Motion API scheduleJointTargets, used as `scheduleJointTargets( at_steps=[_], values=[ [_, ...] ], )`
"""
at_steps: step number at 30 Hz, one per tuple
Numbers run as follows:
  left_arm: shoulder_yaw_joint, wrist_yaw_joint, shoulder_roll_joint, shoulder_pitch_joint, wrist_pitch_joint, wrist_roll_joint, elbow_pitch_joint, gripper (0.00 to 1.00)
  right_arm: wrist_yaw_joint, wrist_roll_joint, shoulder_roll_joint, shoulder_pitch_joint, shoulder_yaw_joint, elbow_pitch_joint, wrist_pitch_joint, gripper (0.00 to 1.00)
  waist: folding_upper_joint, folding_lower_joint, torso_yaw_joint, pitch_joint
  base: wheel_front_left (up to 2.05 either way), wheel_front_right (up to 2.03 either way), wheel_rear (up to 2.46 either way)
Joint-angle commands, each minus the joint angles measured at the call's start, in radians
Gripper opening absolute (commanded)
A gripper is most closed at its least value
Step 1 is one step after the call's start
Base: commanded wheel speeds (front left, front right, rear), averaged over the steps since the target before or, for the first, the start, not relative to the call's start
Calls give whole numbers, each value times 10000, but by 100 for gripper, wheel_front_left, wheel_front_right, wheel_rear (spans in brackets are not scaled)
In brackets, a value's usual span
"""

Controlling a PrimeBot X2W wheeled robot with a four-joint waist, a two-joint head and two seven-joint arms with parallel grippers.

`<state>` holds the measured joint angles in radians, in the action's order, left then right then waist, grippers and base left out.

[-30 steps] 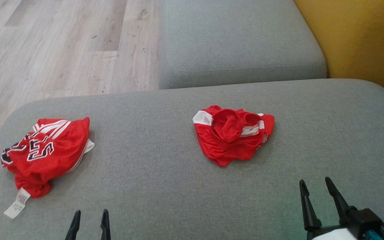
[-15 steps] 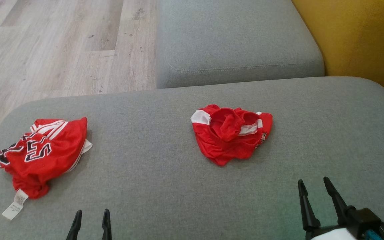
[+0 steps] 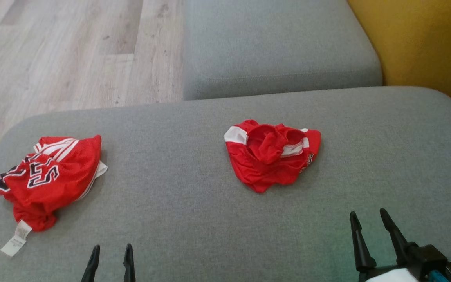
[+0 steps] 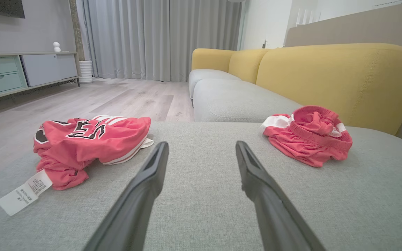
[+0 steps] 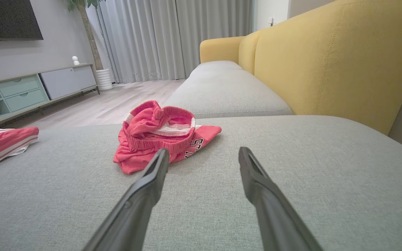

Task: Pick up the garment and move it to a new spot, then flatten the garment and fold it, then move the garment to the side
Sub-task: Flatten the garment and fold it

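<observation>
Red shorts [image 3: 272, 160], white-trimmed, crumpled, waistband uppermost: ahead and left of the right fingers [image 3: 358, 239], apart. Red jersey [image 3: 49, 180], lettered, bunched, white tag trailing: ahead-left of the left fingers [image 3: 92, 262].

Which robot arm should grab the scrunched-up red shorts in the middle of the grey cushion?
Probably the right. The right gripper is open and nearer the red shorts; the left gripper, also open, sits closer to the red jersey.

A home living room is showing: a yellow-backed sofa [image 4: 326, 80] is running ahead of the left gripper [image 4: 201, 144], long curtains [image 4: 159, 38] are hanging beyond, a drawer cabinet [image 4: 12, 75] is standing leftward on wood flooring [image 4: 117, 101].
</observation>
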<state>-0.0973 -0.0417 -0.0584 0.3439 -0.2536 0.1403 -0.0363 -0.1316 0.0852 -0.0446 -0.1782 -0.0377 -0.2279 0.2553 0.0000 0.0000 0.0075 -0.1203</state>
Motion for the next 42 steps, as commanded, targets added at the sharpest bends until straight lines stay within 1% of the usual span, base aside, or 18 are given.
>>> scheduleJointTargets(
  at_steps=[1, 4, 7, 11, 13, 19, 23, 29, 34, 36, 38, 39, 42],
  values=[
    [232, 68, 81, -672, -82, 64, 258, 100, 9, -12, -56, 426, -241, 307, 65, 100, 0, 0, -9, 58, 0, 0, 0],
    [129, 99, 81, -805, -82, 115, 241, 100, 9, -58, -56, 466, -223, 348, 65, 100, 0, 0, -37, 284, 0, 0, 0],
    [-170, 135, 81, -1198, -82, 235, 61, 100, 9, -128, -56, 590, -209, 428, 65, 100, 0, 0, -123, 773, 0, 0, 0],
    [-777, 167, 81, -1840, -82, 511, -680, 100, 9, -222, -56, 874, -312, 448, 65, 100, 0, 0, -366, 1414, 0, 0, 0],
    [-1188, 111, 81, -2417, -82, 638, -965, 100, 9, -254, -56, 1134, -387, 520, 65, 100, 0, 0, -508, 1943, 0, 0, 0],
    [-2867, -478, 81, -4913, 61, 1546, -2209, 100, 9, -382, -56, 2005, -654, 646, 65, 100, 0, 0, -888, 3401, 0, 0, 0],
    [-4164, -717, 81, -6870, 866, 2010, -2892, 100, 9, -411, -56, 2327, -616, 674, 65, 100, 0, 0, -1113, 3989, 0, 0, 0],
    [-6069, -809, 81, -9333, 2215, 3451, -3168, 100, 9, -388, -56, 2602, -711, 721, 65, 100, 0, 0, -1504, 4613, 0, 0, 0],
    [-7268, -486, 81, -11031, 2998, 4789, -3617, 100, 9, -220, -56, 2921, -839, 789, 65, 100, 0, 0, -1921, 5231, 0, 0, 0],
    [-7694, -210, 81, -11605, 3199, 5326, -3879, 100, 9, -149, -56, 3028, -851, 816, 65, 100, 0, 0, -2069, 5492, 0, 0, 0],
    [-8123, 209, 81, -12196, 3367, 5654, -4170, 100, 9, -87, -56, 3122, -851, 825, 65, 100, 0, 0, -2189, 5750, 0, 0, 0],
    [-8123, 209, 81, -12196, 3367, 5654, -4170, 100, 9, -87, -56, 3122, -851, 825, 65, 100, 0, 0, -2189, 5750, 0, 0, 0],
    [-8594, 722, 81, -12917, 3542, 6342, -4595, 100, 9, -27, -56, 3230, -903, 803, 65, 100, 0, 0, -2354, 6007, 0, 0, 0]
  ],
)
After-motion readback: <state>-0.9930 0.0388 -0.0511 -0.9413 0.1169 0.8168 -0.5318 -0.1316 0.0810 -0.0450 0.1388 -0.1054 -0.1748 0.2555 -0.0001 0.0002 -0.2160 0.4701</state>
